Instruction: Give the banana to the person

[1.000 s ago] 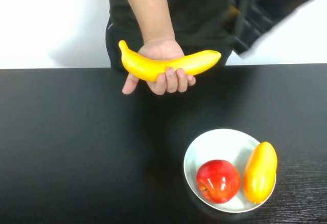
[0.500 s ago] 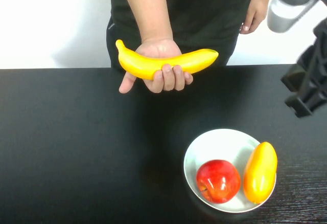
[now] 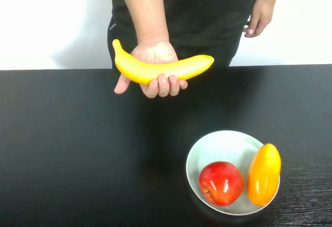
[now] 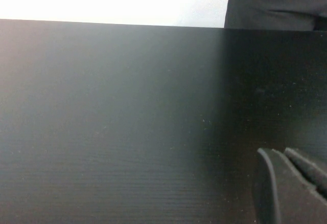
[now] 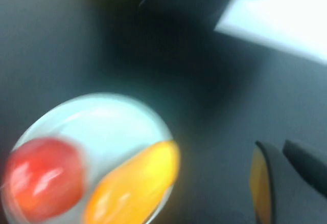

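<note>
Holding the banana [image 3: 162,68] in an upturned palm, the person [image 3: 202,9] stands at the far edge of the black table [image 3: 78,149], toward 12 o'clock from your station. Note that the banana lies crosswise on the person's hand [image 3: 153,66], stem tip pointing toward 9 o'clock and blunt end toward 3 o'clock, with the fingers curled up around its near side. The fruit is raised above the table's far edge and touches only that hand. The person's other hand [image 3: 260,14] hangs beside the body at about 1 o'clock, well apart from the banana.

Locate the white bowl [image 3: 218,145] at about 5 o'clock on the table. It contains a red apple [image 3: 221,183], and an orange-yellow oval fruit [image 3: 264,174] leans on its rim at the 3 o'clock side.

Observe that neither arm appears in the high view. The left gripper [image 4: 291,188] shows only as dark fingertips low over bare table in its wrist view; its jaws are closed and empty. The right gripper [image 5: 288,183] sits above the table beside the bowl; its view is blurred and its jaws are closed and empty.
</note>
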{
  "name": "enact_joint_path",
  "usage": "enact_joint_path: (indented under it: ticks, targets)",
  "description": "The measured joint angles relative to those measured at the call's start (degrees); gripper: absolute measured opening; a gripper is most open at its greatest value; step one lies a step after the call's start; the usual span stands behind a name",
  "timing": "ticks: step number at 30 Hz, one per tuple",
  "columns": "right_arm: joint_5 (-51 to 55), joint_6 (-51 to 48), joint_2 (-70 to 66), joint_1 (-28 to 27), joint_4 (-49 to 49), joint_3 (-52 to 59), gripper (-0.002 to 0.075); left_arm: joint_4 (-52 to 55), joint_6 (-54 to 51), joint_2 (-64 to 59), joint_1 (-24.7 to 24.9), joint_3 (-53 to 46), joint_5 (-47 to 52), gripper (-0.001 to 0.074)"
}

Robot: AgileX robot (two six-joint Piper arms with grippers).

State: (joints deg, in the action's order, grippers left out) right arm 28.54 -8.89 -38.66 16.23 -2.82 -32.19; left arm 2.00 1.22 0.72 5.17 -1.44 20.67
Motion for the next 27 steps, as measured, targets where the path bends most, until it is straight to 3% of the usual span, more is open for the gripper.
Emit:
enact_joint_path:
  ticks: [4,9,14,27]
  targets:
    - [-16.1,-1.1,14.1,-5.9,-2.6,16.9,-0.0009,0.0,0.0,0.0,0.0,0.0,0.0,-0.0004]
    - [-24.1,-1.3,29.6,-10.7,-5.5,30.5,-0.0009,0.0,0.0,0.0,0.0,0.0,0.0,-0.0004]
    - [-21.4,-1.5,38.5,-11.9,-6.0,33.5,-0.0009,0.0,0.0,0.0,0.0,0.0,0.0,-0.0004]
    - [-6.7,-1.7,39.3,-12.4,-3.6,33.8,-0.0009,0.0,0.0,0.0,0.0,0.0,0.0,-0.0004]
